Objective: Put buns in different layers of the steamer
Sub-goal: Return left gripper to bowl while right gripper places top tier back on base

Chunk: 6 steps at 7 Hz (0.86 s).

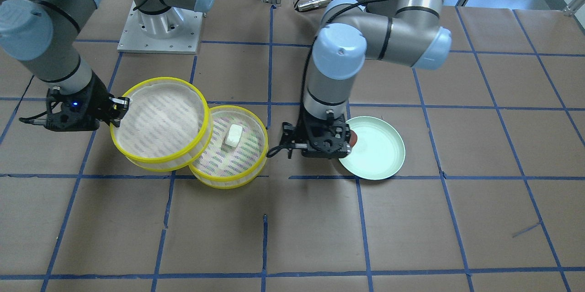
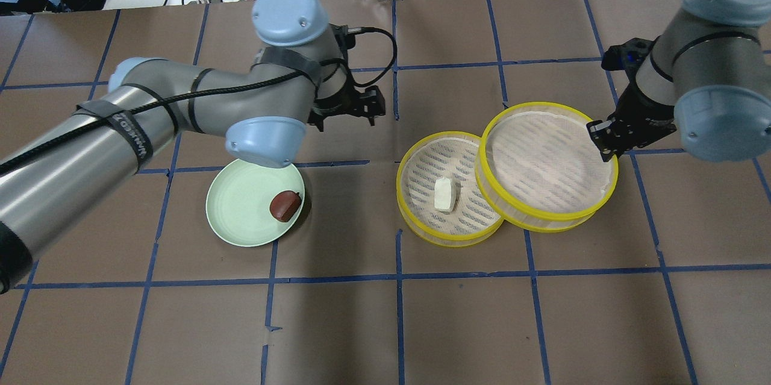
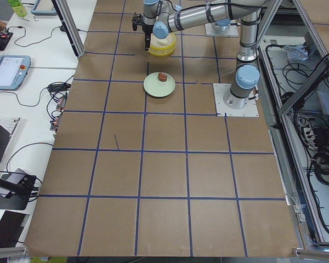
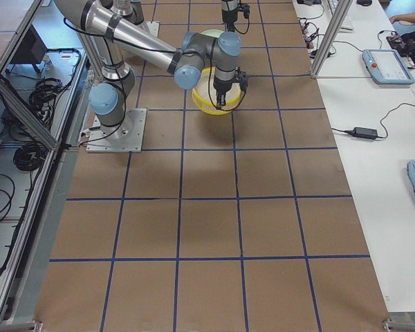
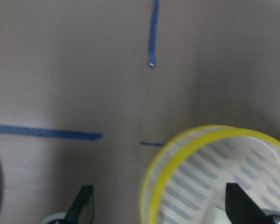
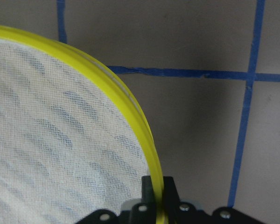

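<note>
Yellow-rimmed and empty, the upper tray [image 2: 542, 156] hangs from the right gripper [image 2: 602, 138], whose fingers are pinched on its rim, one inside the wall and one outside. A pinch at the edge like this leaves the whole striped floor free for a bun. The tray sits off-centre, overlapping one side of the lower tray [image 2: 421, 180] and tipped a little. I cannot tell whether the two rims touch.

The lower tray stands flat on the table [image 2: 385, 325] with the white bun [image 2: 444, 194] lying near the middle of its floor, so one layer looks filled. The held tray seems meant to go on top as the second layer.

The brown bun [image 2: 285, 205] lies on the green plate [image 2: 238, 204], close to the edge that faces the trays. The left gripper [image 2: 348, 109] hovers over the gap between plate and lower tray, its fingers spread wide with nothing between them. That open stance near the plate suggests it is placed to take the brown bun. Stacking squarely matters first, since a skewed tray could slip off the lower rim.
</note>
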Tool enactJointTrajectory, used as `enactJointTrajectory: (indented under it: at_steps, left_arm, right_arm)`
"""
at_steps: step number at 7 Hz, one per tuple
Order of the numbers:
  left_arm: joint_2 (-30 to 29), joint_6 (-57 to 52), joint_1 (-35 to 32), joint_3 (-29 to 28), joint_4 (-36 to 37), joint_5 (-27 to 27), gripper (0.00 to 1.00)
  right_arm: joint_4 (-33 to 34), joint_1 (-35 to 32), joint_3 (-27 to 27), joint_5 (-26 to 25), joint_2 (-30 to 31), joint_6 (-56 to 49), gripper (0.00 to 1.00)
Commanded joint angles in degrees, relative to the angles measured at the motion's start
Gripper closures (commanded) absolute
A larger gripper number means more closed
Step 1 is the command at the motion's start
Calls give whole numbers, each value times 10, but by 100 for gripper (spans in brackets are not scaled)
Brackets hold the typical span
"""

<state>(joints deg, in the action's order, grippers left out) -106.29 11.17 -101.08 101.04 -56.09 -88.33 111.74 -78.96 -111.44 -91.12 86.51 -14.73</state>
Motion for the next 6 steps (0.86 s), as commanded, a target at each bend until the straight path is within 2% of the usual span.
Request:
enactJointTrajectory:
  at_steps: [1,2,6]
  left_arm:
    - [20,-86,88,86,-27,-5,0]
    - [21,-92,105,118,-23,-5,0]
    - [23,-69,109,160,-24,-3,0]
  right_arm:
    - [52,-97,2,8,-14,112,96]
    - [72,-125,3,6,-31,130,95]
    - [75,-152,-2,-4,-42,146,95]
